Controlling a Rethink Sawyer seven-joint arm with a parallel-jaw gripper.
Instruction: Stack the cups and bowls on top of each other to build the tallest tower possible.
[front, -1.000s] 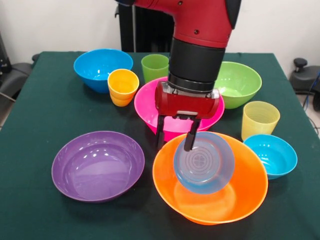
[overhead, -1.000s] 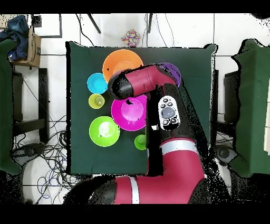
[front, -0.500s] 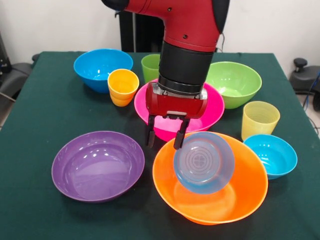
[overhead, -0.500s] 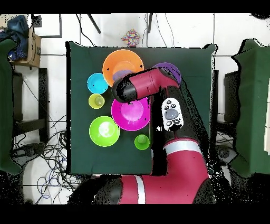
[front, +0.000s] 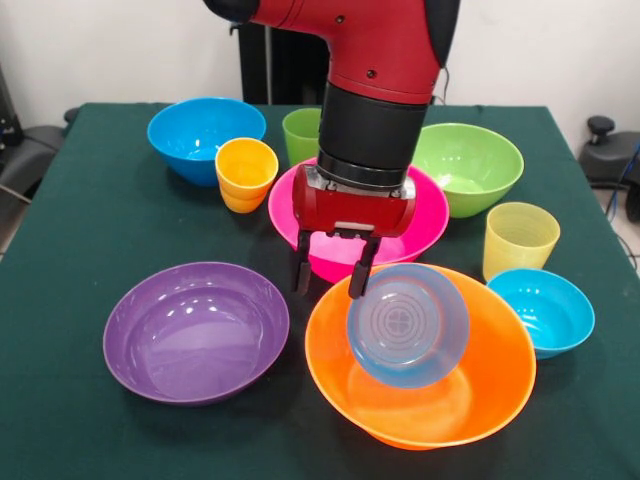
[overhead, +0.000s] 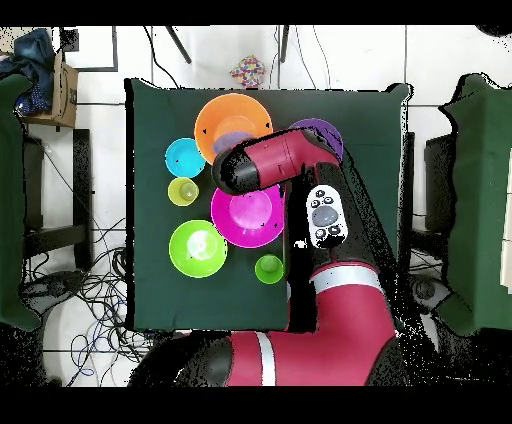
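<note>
Dark green tablecloth (front: 80, 240) under the pincer (front: 328, 276). Behind it: plain off-white wall (front: 120, 50) with a dark radiator-like panel (front: 270, 65) against it. Overhead: white tiled floor (overhead: 100, 60), loose cables (overhead: 95, 290) well off to one side of the pincer, green-covered tables (overhead: 480, 200) flanking, a cardboard box (overhead: 62, 80) in a far corner. Even indoor light.

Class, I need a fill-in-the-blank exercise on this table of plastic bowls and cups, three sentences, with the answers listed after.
1. The small pale blue plastic bowl leans tilted inside the large ____ plastic bowl.
2. The robot's gripper hangs with its fingers ____, holding nothing.
3. The wide shallow purple plastic bowl has ____ inside it.

Missing words: orange; open; nothing
</note>
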